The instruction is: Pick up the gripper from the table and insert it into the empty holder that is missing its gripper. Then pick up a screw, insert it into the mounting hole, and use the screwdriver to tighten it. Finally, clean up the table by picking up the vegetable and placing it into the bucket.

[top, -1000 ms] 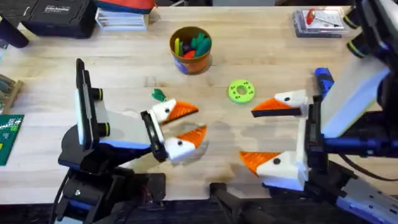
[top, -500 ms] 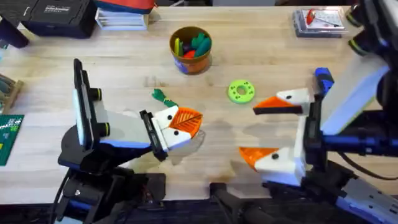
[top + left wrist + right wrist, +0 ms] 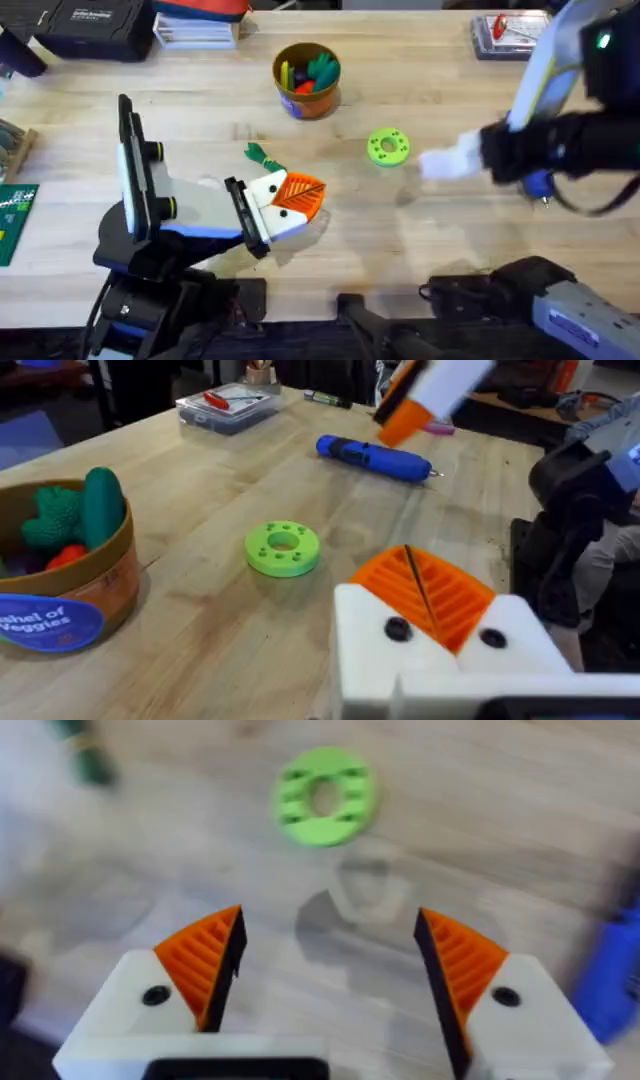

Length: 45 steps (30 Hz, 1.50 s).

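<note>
My left gripper (image 3: 300,195) is shut, its orange ridged pads pressed together (image 3: 420,595), low over the table (image 3: 200,120). The small green vegetable (image 3: 256,153) lies just beyond it on the wood. My right gripper (image 3: 445,162) hovers raised beside the green disc, and its wrist view shows it open (image 3: 330,970) with nothing between the pads. The blue screwdriver (image 3: 375,457) lies on the right side, partly under the right arm (image 3: 610,980). The loose gripper and the empty holder are out of view.
A bright green disc with holes (image 3: 388,146) lies mid-table. The round bucket (image 3: 307,78) with toy vegetables stands at the back. A clear case (image 3: 515,35) sits at the far right corner, and boxes line the back left.
The left gripper went from open to shut near the vegetable. The right arm rose and reached toward the middle of the table, its gripper now above the spot beside the green disc.
</note>
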Tool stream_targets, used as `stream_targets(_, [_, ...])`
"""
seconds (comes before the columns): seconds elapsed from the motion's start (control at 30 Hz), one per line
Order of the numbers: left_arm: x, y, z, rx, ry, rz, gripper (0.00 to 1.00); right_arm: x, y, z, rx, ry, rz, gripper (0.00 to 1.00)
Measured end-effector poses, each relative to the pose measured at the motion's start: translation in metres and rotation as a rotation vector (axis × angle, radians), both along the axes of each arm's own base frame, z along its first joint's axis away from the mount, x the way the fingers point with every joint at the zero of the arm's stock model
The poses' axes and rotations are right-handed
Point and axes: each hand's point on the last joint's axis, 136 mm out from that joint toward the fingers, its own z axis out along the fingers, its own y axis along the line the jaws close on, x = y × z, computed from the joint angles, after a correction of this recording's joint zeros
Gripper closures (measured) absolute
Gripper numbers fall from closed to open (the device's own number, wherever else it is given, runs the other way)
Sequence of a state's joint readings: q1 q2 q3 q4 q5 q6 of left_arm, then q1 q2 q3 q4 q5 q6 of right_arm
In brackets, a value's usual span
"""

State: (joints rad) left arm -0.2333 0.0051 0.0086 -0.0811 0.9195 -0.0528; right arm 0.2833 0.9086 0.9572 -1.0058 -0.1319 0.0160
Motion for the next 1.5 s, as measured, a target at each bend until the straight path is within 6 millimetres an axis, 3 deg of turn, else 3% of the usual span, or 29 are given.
stream_targets(0.17, [0.0, 0.0, 0.0, 0.0, 0.0, 0.0, 0.995, 0.038, -0.074, -0.002, -0.1, 0.046, -0.252, 0.008])
stream_targets(0.3, [0.0, 0.0, 0.0, 0.0, 0.001, 0.0, 0.996, 0.053, -0.129, -0.009, -0.15, 0.095, -0.385, 0.008])
stream_targets(0.33, [0.0, 0.0, -0.001, 0.001, 0.003, 0.0, 0.996, 0.061, -0.163, -0.018, -0.171, 0.111, -0.456, 0.008])
stream_targets(0.6, [0.0, 0.0, -0.001, 0.001, 0.003, 0.0, 0.996, 0.072, -0.216, -0.037, -0.261, 0.11, -0.41, 0.008])
stream_targets(0.77, [0.0, 0.0, -0.001, 0.001, 0.003, 0.0, 0.996, 0.081, -0.236, -0.061, -0.276, 0.154, -0.383, 0.008])
stream_targets(1.2, [0.0, 0.0, -0.001, 0.001, 0.003, 0.0, 0.996, 0.095, -0.246, -0.133, -0.268, 0.283, -0.269, 0.007])
stream_targets(1.33, [0.0, 0.0, 0.0, 0.001, 0.002, 0.0, 0.996, 0.101, -0.249, -0.145, -0.266, 0.284, -0.269, 0.007])
stream_targets(1.5, [0.0, 0.0, -0.001, 0.001, 0.003, 0.0, 0.996, 0.106, -0.248, -0.144, -0.251, 0.263, -0.265, 0.008])
